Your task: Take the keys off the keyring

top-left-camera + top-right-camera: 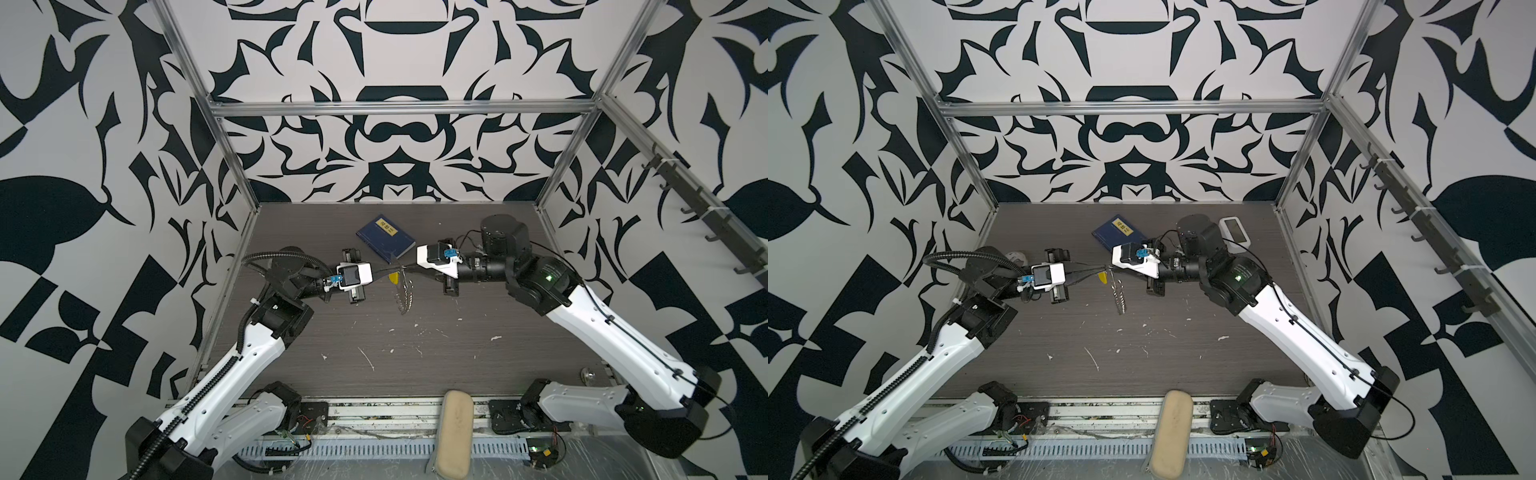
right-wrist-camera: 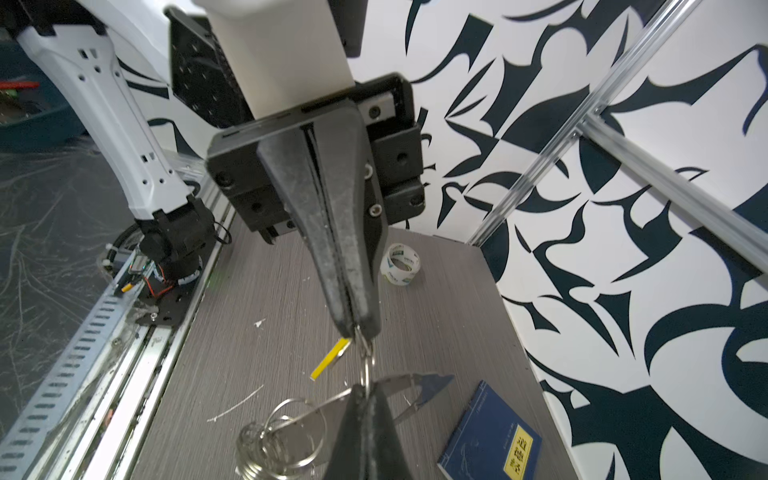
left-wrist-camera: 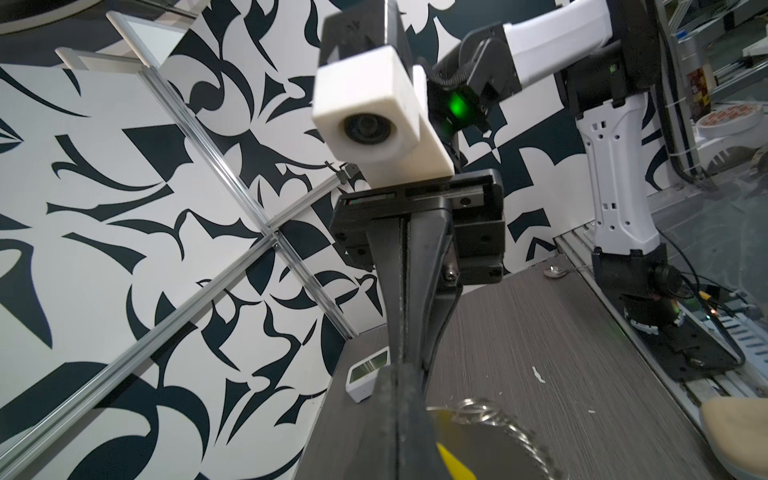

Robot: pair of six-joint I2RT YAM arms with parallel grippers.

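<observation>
Both grippers meet tip to tip above the table's middle. My left gripper (image 1: 381, 273) (image 2: 358, 330) is shut on the small silver ring of the key, a yellow tag (image 1: 395, 277) (image 2: 330, 359) that hangs off to one side. My right gripper (image 1: 406, 270) (image 2: 368, 388) is shut on the keyring (image 2: 411, 378), whose thin wire loop passes through its fingers. A small ring (image 2: 368, 365) links the two tips. The bunch of split rings (image 1: 405, 296) (image 1: 1119, 297) (image 2: 274, 440) dangles below. In the left wrist view only part of the tag (image 3: 455, 463) shows beside my own fingers.
A blue book (image 1: 385, 237) (image 2: 490, 436) lies just behind the grippers. A white device (image 1: 1235, 232) (image 3: 365, 376) sits at the back right and a tape roll (image 2: 400, 264) at the back left. A beige pouch (image 1: 453, 432) lies across the front rail.
</observation>
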